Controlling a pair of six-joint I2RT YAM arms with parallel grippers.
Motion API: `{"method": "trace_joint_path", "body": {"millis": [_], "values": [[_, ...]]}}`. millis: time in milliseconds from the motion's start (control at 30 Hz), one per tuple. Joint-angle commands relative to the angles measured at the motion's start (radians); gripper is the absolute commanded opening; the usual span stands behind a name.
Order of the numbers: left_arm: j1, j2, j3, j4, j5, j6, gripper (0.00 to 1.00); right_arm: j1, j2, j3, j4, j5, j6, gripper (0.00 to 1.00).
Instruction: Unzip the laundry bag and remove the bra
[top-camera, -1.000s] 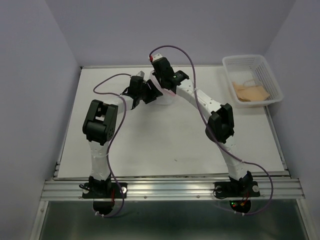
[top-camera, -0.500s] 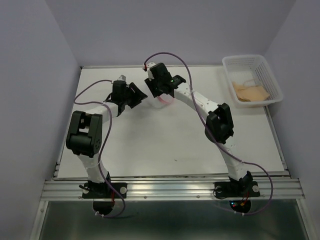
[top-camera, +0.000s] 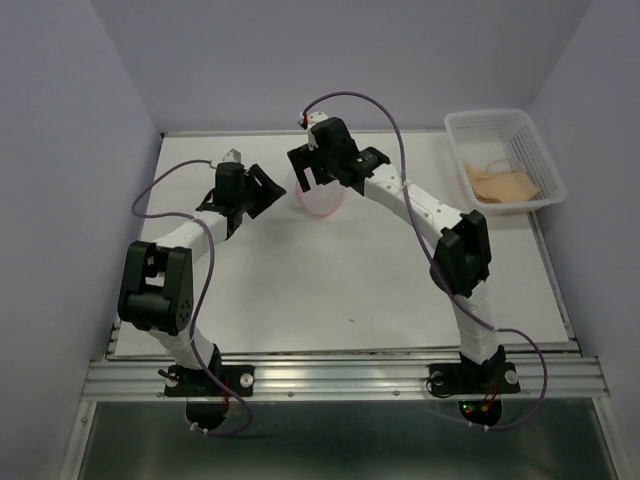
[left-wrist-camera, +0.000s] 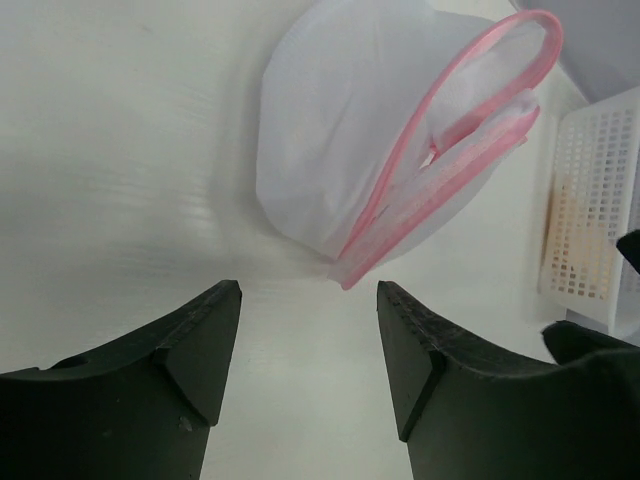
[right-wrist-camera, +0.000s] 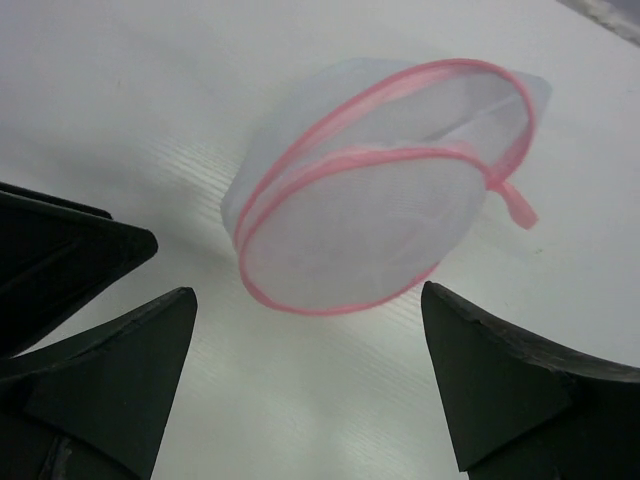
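The laundry bag (top-camera: 321, 203), a round white mesh pouch with a pink zipper rim, lies on the table between my two grippers, touched by neither. Its rim gapes apart in the right wrist view (right-wrist-camera: 385, 200) and the left wrist view (left-wrist-camera: 390, 150). My left gripper (top-camera: 262, 195) is open just left of the bag, nothing between its jaws (left-wrist-camera: 308, 295). Behind the bag, my right gripper (top-camera: 308, 178) is wide open and empty (right-wrist-camera: 308, 295). The beige bra (top-camera: 505, 186) lies in the basket.
A white plastic lattice basket (top-camera: 532, 140) stands at the table's far right corner, and it also shows at the right edge of the left wrist view (left-wrist-camera: 590, 200). Purple cables loop over both arms. Walls close in the table at the back and both sides.
My right gripper has opened wide and drawn back off the bag, which now lies free on the table. My left arm has swung left, away from the bag, its jaws a little wider.
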Motion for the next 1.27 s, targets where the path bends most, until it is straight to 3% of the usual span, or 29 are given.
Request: {"method": "trace_joint_path", "body": {"millis": [0,233,333,433,500,533,567,700,867,1233], "values": [[0.013,-0.119,0.001,-0.010,-0.052,0.057,0.70,-0.025,-0.146,-0.099,0.094,0.167,0.107,1.00],[0.030,-0.183,0.015,-0.065,-0.075,0.091,0.75,-0.083,-0.356,-0.387,0.178,0.287,0.242,1.00],[0.049,-0.228,0.036,-0.130,-0.122,0.102,0.75,-0.083,-0.431,-0.556,0.244,0.534,0.248,1.00],[0.065,-0.289,0.067,-0.211,-0.186,0.110,0.76,-0.083,-0.521,-0.674,0.299,0.668,0.265,1.00],[0.067,-0.350,0.077,-0.263,-0.284,0.116,0.84,-0.115,-0.590,-0.788,0.319,0.745,0.316,1.00],[0.067,-0.372,0.076,-0.274,-0.311,0.116,0.89,-0.153,-0.618,-0.825,0.319,0.724,0.398,1.00],[0.067,-0.417,0.070,-0.289,-0.376,0.116,0.99,-0.260,-0.675,-0.899,0.321,0.604,0.493,1.00],[0.069,-0.510,0.051,-0.331,-0.530,0.114,0.99,-0.471,-0.765,-1.059,0.339,0.475,0.595,1.00],[0.072,-0.554,0.068,-0.398,-0.703,0.101,0.99,-0.500,-0.802,-1.144,0.341,0.560,0.569,1.00],[0.072,-0.544,0.082,-0.387,-0.711,0.117,0.99,-0.500,-0.801,-1.163,0.353,0.468,0.540,1.00]]}}
